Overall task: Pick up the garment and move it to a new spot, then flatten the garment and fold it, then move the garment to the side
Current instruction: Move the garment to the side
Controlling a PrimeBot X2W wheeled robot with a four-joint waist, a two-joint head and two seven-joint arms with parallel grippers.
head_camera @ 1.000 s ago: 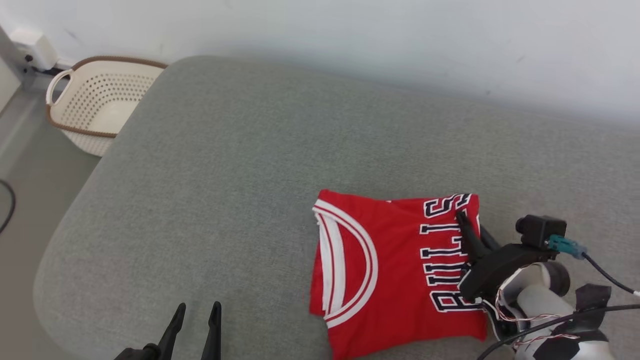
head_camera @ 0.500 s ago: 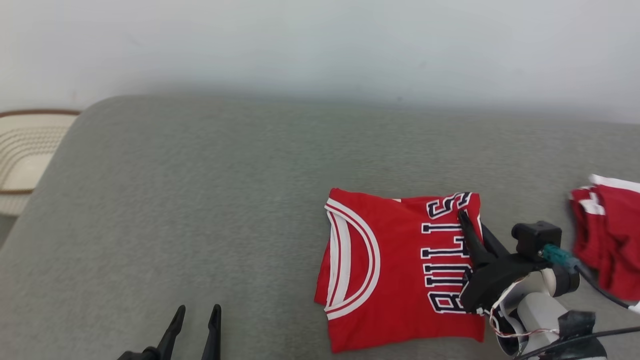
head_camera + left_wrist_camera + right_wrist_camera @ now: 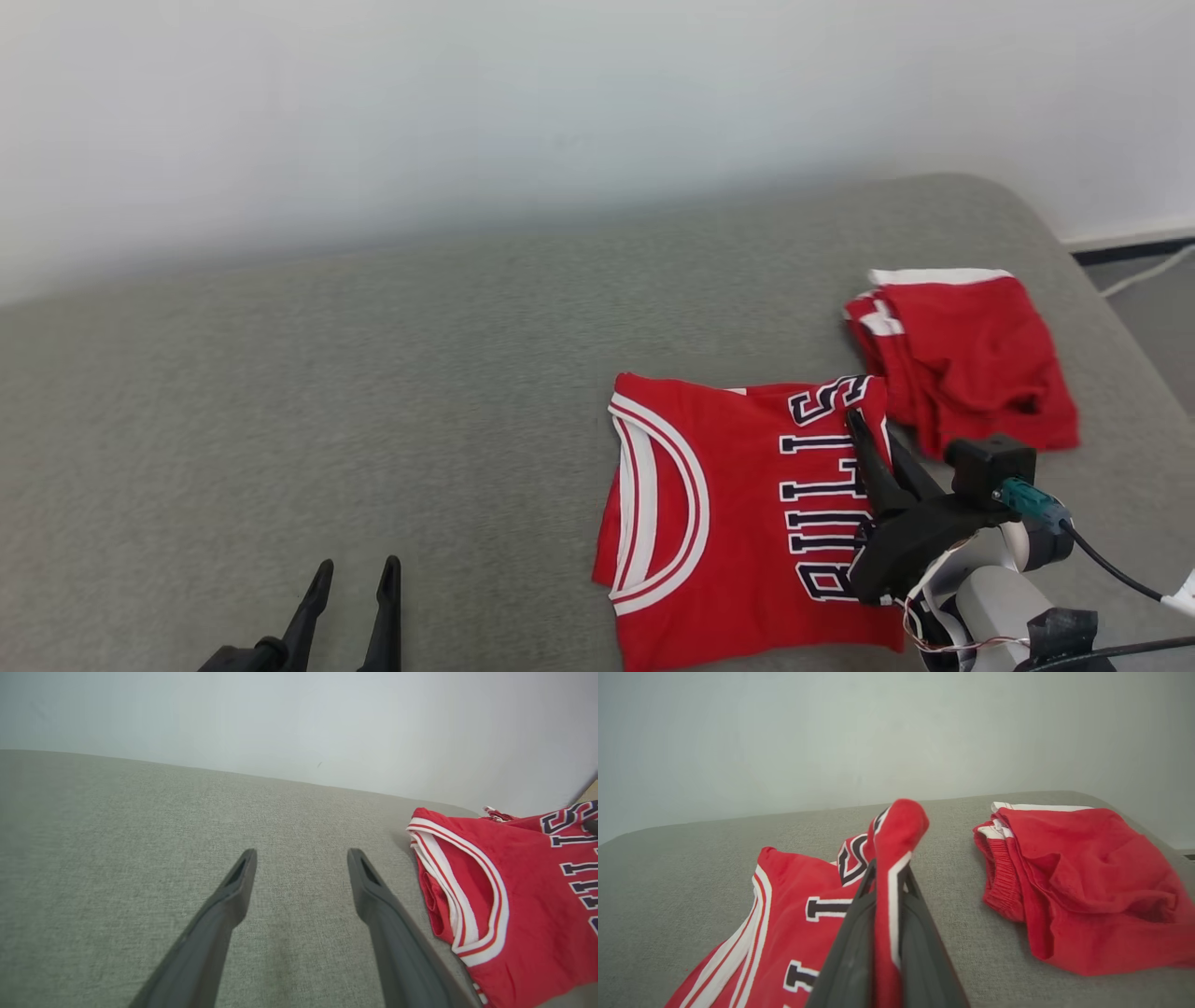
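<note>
Head view had swung right, bringing red shorts in at 2 o'clock of the folded jersey, low on the grey cushion at 4 o'clock. Right gripper stayed pinched on the jersey's edge and left gripper stood spread. The side-move had probably begun.

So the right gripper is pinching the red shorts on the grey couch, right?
Not the shorts. The right gripper is pinching the red jersey on the grey couch; the right wrist view shows the jersey's edge clamped there.
</note>
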